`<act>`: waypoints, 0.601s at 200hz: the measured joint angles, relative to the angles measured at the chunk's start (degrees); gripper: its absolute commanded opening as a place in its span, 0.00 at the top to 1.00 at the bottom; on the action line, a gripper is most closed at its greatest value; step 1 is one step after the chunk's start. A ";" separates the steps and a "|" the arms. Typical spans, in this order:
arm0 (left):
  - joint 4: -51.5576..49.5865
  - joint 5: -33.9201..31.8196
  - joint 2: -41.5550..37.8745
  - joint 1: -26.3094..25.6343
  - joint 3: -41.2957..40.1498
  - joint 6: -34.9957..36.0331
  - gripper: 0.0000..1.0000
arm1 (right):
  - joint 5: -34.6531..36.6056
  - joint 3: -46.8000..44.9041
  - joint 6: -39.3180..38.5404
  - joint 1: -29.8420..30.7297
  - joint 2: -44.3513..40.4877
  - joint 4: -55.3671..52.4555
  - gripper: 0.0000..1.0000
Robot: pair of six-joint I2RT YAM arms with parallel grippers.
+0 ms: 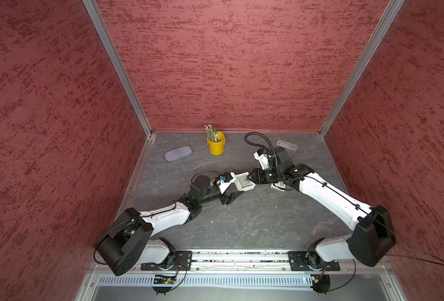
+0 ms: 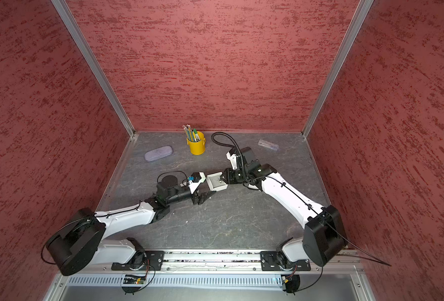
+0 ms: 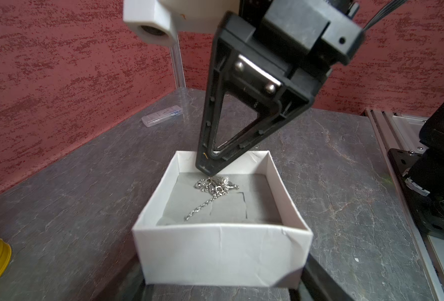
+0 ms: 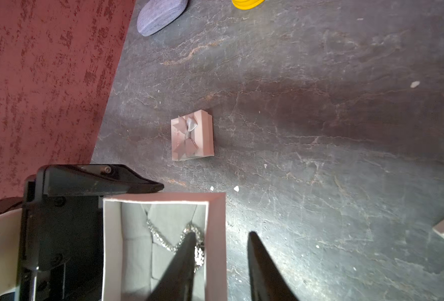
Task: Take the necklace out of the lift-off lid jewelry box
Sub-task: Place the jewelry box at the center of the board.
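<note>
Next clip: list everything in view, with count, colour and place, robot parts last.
jewelry box: one, white, open, mid-table
necklace: one, silver, bunched on the grey insert inside the box
lid: one, white, on the table under the right arm
gift box: one, small, pale pink with a grey bow, closed, on the table
cup: one, yellow, back centre
pencils and pens: several, mixed colours, standing in the cup
glasses case: one, grey-purple, back left
clear case: one, transparent, back right
table: one, dark grey, stone pattern
left gripper: one, black, clamped on the box
right gripper: one, black, jaws apart, reaching into the box at the necklace
</note>
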 measured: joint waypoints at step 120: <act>-7.54 -9.49 -6.10 -4.96 -0.85 -1.57 0.03 | 7.98 -4.09 1.51 0.66 0.31 -1.09 1.00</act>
